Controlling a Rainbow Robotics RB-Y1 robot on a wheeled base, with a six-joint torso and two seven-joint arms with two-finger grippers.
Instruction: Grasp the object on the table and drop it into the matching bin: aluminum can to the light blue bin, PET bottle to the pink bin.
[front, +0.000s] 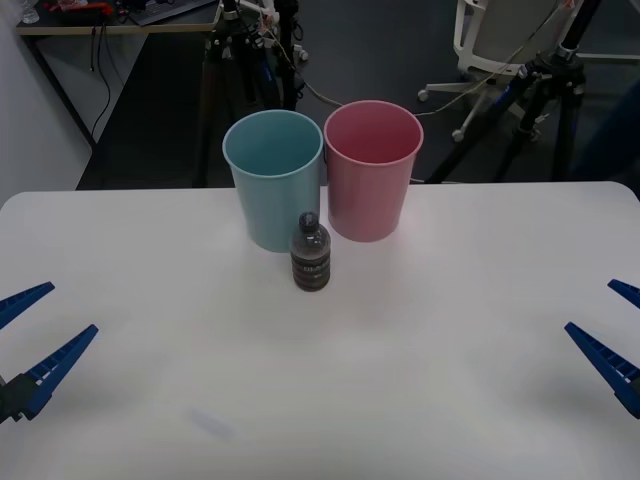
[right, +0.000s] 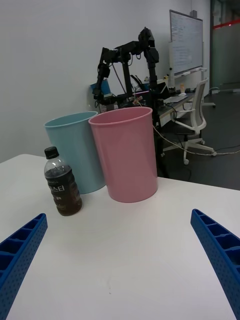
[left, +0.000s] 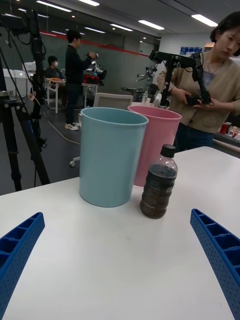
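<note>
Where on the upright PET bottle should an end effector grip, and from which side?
Probably around the labelled body of the PET bottle, coming from the near, open table side. It stands upright just in front of the light blue bin and pink bin, which block the far side.

A: What do the robot's fingers look like?
B: Bright blue, long and tapering to points. The left gripper (front: 30, 340) at the lower left has a black mount at its base.
A: And the right gripper (front: 622, 340)?
B: Same blue wedges, lower right, with ribbed, pocketed outer faces.
</note>
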